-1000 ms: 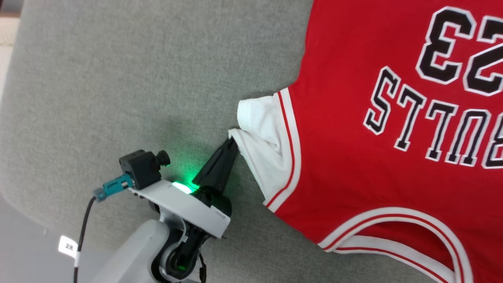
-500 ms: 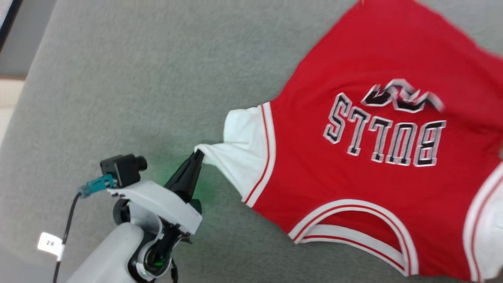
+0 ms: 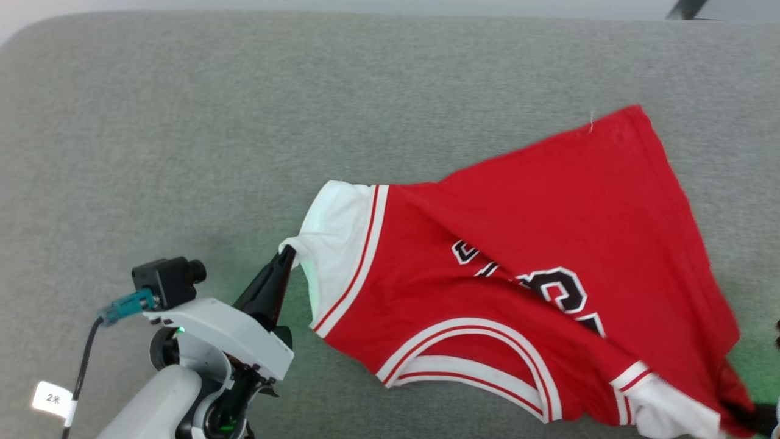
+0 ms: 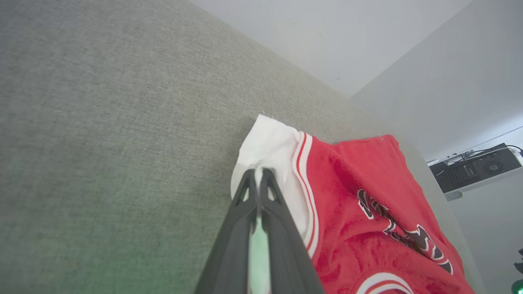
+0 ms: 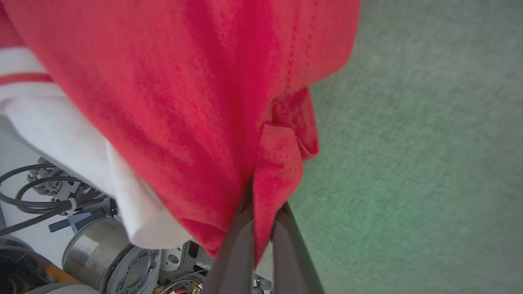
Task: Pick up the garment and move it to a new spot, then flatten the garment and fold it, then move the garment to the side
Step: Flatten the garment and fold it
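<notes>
Left gripper [image 3: 286, 256]: fingers pressed together, pinching the edge of a white sleeve [image 3: 332, 235]. The left wrist view agrees, with the tips meeting on the sleeve hem. The arm comes in from lower left, fingers pointing up-right toward the shirt [image 3: 536, 244].

Right gripper [image 5: 261, 204]: clamped on a fold of red fabric. Cloth drapes over the tips and hides them, so the exact bite point can't be read. In the head view it's a dark shape at the bottom-right corner, just beside the other sleeve [image 3: 667, 411].

Shirt: spans between the two grips, collar [image 3: 469, 353] toward the robot, hem away. It sits right of centre on the grey mat [image 3: 183, 140], and the far hem corner [image 3: 634, 113] lies on the mat. A diagonal fold runs across the chest and covers part of the black-and-white print [image 3: 548, 289]. A red-and-white stripe band marks where the pinched sleeve meets the body.

Green glow on the mat beside both grippers.

Right wrist view, lower left under the cloth: cables [image 5: 28, 192] and a metal drum [image 5: 88, 245]. Left wrist view, far right: black box [image 4: 474, 167] on a shelf against a pale wall.
</notes>
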Robot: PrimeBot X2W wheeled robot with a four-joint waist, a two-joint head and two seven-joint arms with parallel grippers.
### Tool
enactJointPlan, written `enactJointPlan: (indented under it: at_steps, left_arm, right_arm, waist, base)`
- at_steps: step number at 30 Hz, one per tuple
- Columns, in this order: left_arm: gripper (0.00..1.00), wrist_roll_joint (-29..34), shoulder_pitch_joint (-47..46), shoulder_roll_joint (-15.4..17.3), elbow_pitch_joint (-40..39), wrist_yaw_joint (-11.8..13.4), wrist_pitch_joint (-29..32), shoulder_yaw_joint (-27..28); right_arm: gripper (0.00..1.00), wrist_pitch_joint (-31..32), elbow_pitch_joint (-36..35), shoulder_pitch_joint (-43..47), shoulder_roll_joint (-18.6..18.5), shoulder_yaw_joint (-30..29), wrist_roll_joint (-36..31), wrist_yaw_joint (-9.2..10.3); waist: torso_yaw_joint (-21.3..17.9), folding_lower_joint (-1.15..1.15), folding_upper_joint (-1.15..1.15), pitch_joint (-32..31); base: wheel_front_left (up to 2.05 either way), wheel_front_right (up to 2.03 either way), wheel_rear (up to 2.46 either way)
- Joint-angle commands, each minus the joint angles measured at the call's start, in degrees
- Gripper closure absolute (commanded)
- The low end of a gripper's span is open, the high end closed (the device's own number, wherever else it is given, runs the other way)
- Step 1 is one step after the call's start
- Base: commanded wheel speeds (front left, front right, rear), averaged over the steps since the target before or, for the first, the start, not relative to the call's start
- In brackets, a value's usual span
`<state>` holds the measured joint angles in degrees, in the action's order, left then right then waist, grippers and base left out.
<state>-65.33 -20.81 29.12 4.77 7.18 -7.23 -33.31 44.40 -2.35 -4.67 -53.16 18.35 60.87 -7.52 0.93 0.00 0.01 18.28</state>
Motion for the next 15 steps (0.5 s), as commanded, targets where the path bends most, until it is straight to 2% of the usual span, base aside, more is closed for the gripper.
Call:
enactJointPlan:
  at_steps: [1, 9, 10, 11, 12, 13, 15]
  left_arm:
    - [1.00, 0.28, 0.25, 0.10, -0.19, 0.34, 0.06, 0.03]
    - [1.00, 0.71, -0.60, -0.15, -0.65, 0.66, 0.59, -0.61]
    - [1.00, 0.78, -0.66, -0.20, -0.61, 0.64, 0.63, -0.70]
    - [1.00, 0.81, -0.71, -0.27, -0.54, 0.60, 0.70, -0.77]
    - [1.00, 0.80, -0.74, -0.32, -0.46, 0.55, 0.73, -0.83]
    - [1.00, 0.79, -0.76, -0.36, -0.39, 0.46, 0.71, -0.86]
    - [1.00, 0.75, -0.90, -0.55, -0.25, 0.21, 0.69, -0.96]
  right_arm:
    - [1.00, 0.15, -0.64, 1.27, 0.87, -0.45, -0.23, 0.06]
    - [1.00, 2.64, -5.64, 6.28, 5.62, -0.91, -3.70, 0.06]
    - [0.89, 2.40, -5.80, 5.85, 5.95, -1.76, -3.94, 0.06]
    - [0.68, 2.25, -6.19, 5.30, 5.94, -2.72, -4.38, 0.06]
    - [0.25, 1.97, -6.57, 4.54, 5.93, -4.02, -4.62, 0.06]
    - [0.00, 1.85, -6.83, 3.87, 6.17, -5.85, -4.24, 0.06]
    - [0.00, 2.67, -7.81, 2.60, 5.97, -9.54, -2.78, 0.06]
  waist:
    - [-1.63, 0.00, -0.01, -0.45]
    - [-1.85, 0.00, -0.01, 0.27]
    - [-1.80, 0.00, -0.01, 0.28]
    - [-1.73, 0.00, -0.01, 0.28]
    - [-1.69, 0.00, -0.01, 0.26]
    - [-1.61, 0.00, -0.01, 0.22]
    - [-1.32, 0.00, -0.01, 0.16]
  base:
    - [0.00, 0.00, 0.00]
    - [0.00, 0.00, 0.00]
    - [0.00, 0.00, 0.00]
    - [0.00, 0.00, 0.00]
    - [0.00, 0.00, 0.00]
    - [0.00, 0.00, 0.00]
    - [0.00, 0.00, 0.00]
